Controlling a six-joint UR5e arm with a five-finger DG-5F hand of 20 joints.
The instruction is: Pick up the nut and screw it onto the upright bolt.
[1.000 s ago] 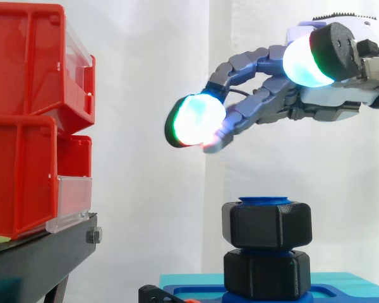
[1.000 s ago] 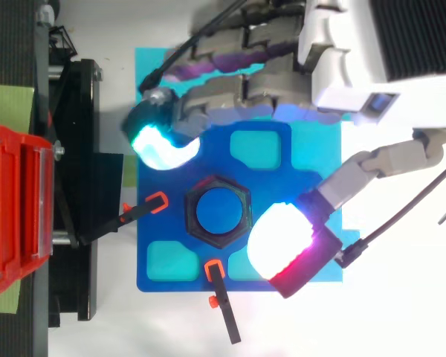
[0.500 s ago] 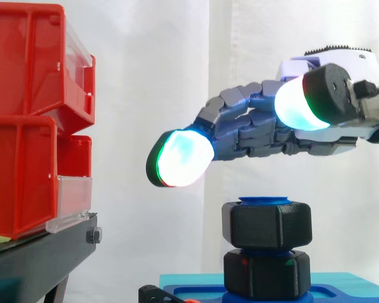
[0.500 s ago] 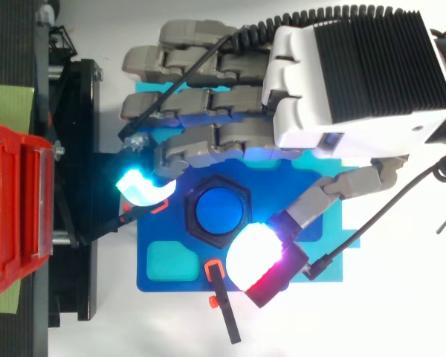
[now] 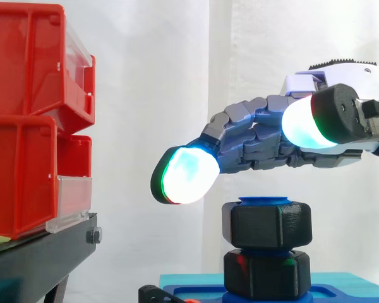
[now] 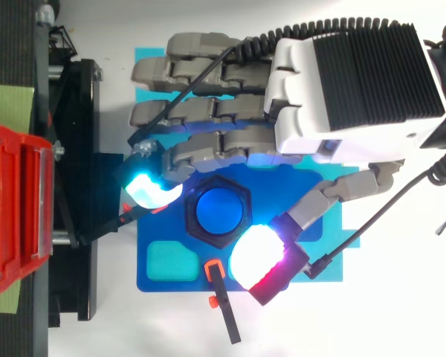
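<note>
Hand (image 6: 349,89): one, hovering just above the bolt, clear of it; fingers stretched out and apart from the thumb, gripping nothing.
Bolt (image 5: 265,201): one, blue, upright.
Nuts: two, black, stacked on the bolt; upper nut (image 5: 266,225) at the bolt's top, lower nut (image 5: 266,274) at its foot.
Plate (image 6: 182,281): one, blue, under the bolt.
Clamps: two, black with orange tips; one (image 6: 104,227) left of the bolt, one (image 6: 219,294) below it in the top view.
Bins (image 5: 25,63): red, two levels, well left of the bolt.
</note>
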